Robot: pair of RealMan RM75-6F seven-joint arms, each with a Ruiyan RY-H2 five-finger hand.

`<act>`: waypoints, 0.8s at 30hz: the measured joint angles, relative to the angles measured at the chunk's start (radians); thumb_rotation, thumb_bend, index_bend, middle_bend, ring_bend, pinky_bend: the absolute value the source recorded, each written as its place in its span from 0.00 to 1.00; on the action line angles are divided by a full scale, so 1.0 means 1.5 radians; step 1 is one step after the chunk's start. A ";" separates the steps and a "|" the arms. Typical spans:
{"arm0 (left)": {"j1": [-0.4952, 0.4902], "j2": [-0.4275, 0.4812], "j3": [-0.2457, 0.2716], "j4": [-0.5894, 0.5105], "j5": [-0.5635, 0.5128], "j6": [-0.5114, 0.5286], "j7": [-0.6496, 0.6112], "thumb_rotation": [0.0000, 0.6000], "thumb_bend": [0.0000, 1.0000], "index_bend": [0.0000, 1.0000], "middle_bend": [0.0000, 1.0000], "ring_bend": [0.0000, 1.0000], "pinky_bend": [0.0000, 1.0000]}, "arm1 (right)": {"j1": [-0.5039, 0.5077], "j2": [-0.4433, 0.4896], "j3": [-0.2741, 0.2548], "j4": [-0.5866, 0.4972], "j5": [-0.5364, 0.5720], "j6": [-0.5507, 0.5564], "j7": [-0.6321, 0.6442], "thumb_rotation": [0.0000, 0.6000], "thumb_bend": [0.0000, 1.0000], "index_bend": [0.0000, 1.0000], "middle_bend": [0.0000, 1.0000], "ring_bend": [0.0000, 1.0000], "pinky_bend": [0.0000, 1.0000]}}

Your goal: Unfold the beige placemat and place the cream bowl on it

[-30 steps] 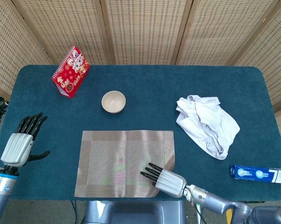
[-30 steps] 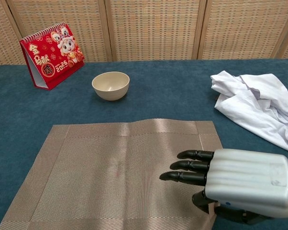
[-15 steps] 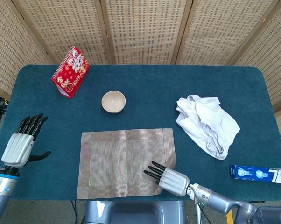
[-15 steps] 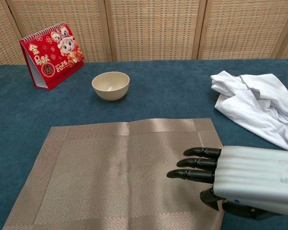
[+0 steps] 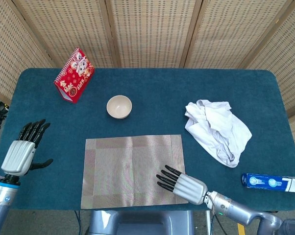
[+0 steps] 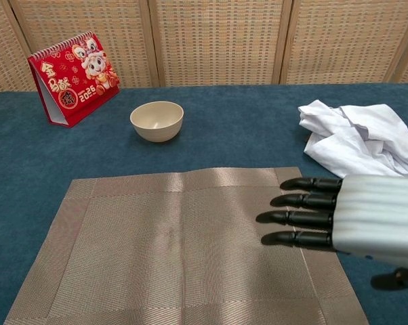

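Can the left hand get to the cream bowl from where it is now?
Probably yes. The left hand is open at the table's left edge, and only bare blue cloth lies between it and the cream bowl. The red calendar stands behind that path, and the placemat lies nearer.

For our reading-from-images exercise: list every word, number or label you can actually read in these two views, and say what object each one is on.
"2026", in gold, on the front of the red desk calendar, chest view.
Large gold Chinese characters on the same calendar face: present, but too small to read reliably.
Print on the blue and white box at the table's right edge, head view: too small and blurred to read.
Nothing else carries visible text.
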 measured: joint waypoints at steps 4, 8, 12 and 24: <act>0.000 0.000 0.001 0.004 -0.001 -0.002 0.000 1.00 0.00 0.00 0.00 0.00 0.00 | -0.012 0.058 0.003 -0.004 -0.013 0.051 -0.012 1.00 0.15 0.00 0.00 0.00 0.00; -0.003 -0.003 0.000 0.008 -0.004 -0.006 0.003 1.00 0.00 0.00 0.00 0.00 0.00 | -0.037 0.121 0.010 0.007 -0.011 0.119 -0.007 1.00 0.08 0.00 0.00 0.00 0.00; -0.016 -0.008 -0.004 0.017 -0.006 -0.023 0.022 1.00 0.00 0.00 0.00 0.00 0.00 | -0.081 0.165 0.020 0.026 0.034 0.191 0.028 1.00 0.00 0.00 0.00 0.00 0.00; -0.207 -0.079 -0.077 0.084 -0.045 -0.235 0.080 1.00 0.00 0.00 0.00 0.00 0.00 | -0.250 0.164 0.069 -0.019 0.288 0.273 0.219 1.00 0.00 0.00 0.00 0.00 0.00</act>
